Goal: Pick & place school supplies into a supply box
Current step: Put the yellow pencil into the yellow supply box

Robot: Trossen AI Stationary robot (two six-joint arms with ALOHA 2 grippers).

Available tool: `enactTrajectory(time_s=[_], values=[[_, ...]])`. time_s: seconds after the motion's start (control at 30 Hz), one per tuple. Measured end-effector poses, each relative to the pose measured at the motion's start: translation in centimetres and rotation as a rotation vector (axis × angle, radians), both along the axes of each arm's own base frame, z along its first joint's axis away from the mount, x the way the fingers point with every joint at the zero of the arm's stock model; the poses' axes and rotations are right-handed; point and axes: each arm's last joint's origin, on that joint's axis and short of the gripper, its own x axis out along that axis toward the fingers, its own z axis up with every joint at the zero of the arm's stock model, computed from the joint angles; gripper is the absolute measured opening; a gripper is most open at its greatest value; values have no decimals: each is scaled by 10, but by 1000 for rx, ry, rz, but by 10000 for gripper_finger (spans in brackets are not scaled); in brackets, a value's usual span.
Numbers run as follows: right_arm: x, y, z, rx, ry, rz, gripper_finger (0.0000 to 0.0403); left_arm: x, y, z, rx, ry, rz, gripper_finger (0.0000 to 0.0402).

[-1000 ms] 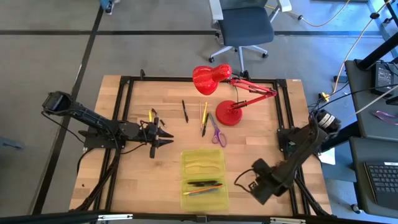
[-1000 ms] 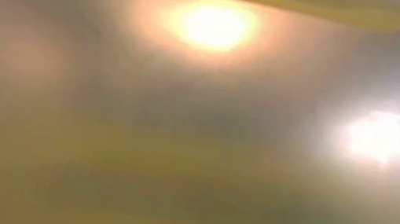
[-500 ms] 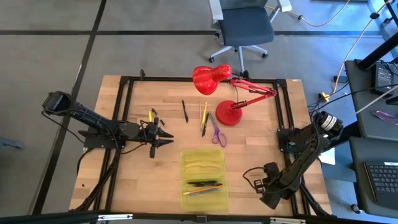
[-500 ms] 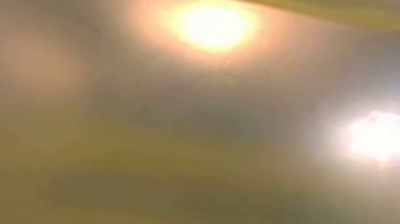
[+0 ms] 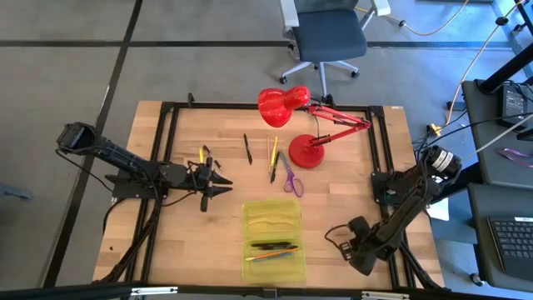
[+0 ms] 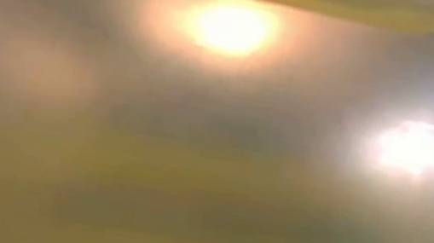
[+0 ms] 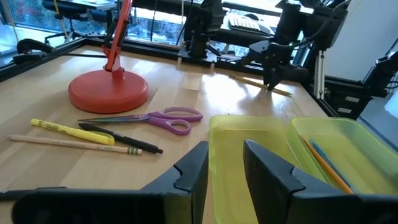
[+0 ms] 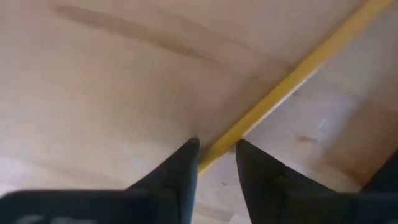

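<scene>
The supply box lies open as two yellow-green halves near the table's near edge. Its near half holds several pens. Purple-handled scissors, a yellow marker, a pencil and black pens lie loose by the lamp. My left gripper hovers open, left of the box. My right gripper points down at the table's right near corner, open, with its fingers on either side of one end of a yellow pencil that lies flat on the wood.
A red desk lamp stands on its round base at the far middle, right beside the loose supplies. A black frame rail runs along the table's sides. The low view is only a yellow-green blur. An office chair stands beyond the table.
My right gripper has come down low at the near right corner. The left arm and the supplies have kept still.
</scene>
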Motion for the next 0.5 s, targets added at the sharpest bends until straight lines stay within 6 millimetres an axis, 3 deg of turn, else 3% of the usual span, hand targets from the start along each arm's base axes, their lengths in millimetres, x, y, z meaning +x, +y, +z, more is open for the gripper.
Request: enactTrajectory(time_s=[0.3,0.5], values=[[2,-1,0,-31,-45,207,32,0,0,0,0,0,3,92],[2,-2,0,-52,-64,325,18,0,0,0,0,-1,3,95]])
